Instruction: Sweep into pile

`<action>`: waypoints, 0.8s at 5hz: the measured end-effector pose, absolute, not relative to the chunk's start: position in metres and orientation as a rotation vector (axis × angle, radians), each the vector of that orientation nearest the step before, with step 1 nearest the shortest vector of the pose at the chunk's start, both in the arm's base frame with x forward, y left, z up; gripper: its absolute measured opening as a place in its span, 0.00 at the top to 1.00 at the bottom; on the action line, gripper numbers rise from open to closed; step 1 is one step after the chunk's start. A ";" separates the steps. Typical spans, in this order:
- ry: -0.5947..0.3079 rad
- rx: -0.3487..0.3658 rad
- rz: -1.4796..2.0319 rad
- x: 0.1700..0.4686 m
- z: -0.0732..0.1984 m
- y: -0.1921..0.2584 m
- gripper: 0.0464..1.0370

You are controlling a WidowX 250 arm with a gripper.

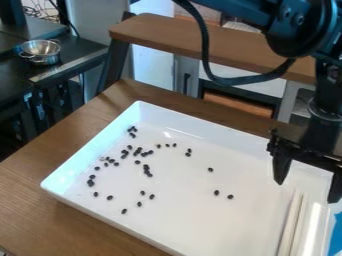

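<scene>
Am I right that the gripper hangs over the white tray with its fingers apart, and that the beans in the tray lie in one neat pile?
Not quite: the camera view shows the beans scattered singly and in small clusters, not in one pile. The gripper does hang over the white tray with its fingers apart.

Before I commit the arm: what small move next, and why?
Probably lower the gripper toward the pale stick-like tool: its jaws are open near the tool's upper end, holding nothing, and the black pieces lie scattered over the white tray.
</scene>
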State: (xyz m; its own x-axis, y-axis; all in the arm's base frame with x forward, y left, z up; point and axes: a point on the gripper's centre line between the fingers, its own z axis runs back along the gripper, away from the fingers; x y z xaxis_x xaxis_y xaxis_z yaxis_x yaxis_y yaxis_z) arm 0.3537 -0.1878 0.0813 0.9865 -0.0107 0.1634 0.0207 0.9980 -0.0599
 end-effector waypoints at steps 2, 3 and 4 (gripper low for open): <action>-0.129 -0.049 0.015 0.354 0.060 -0.188 0.04; -0.128 -0.044 0.070 0.357 0.043 -0.189 0.04; -0.139 -0.021 0.084 0.364 0.030 -0.188 0.04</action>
State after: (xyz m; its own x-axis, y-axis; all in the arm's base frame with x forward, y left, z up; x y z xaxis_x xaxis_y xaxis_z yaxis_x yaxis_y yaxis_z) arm 0.3642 -0.1880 0.0298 0.9869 0.0855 0.1370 -0.0826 0.9962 -0.0269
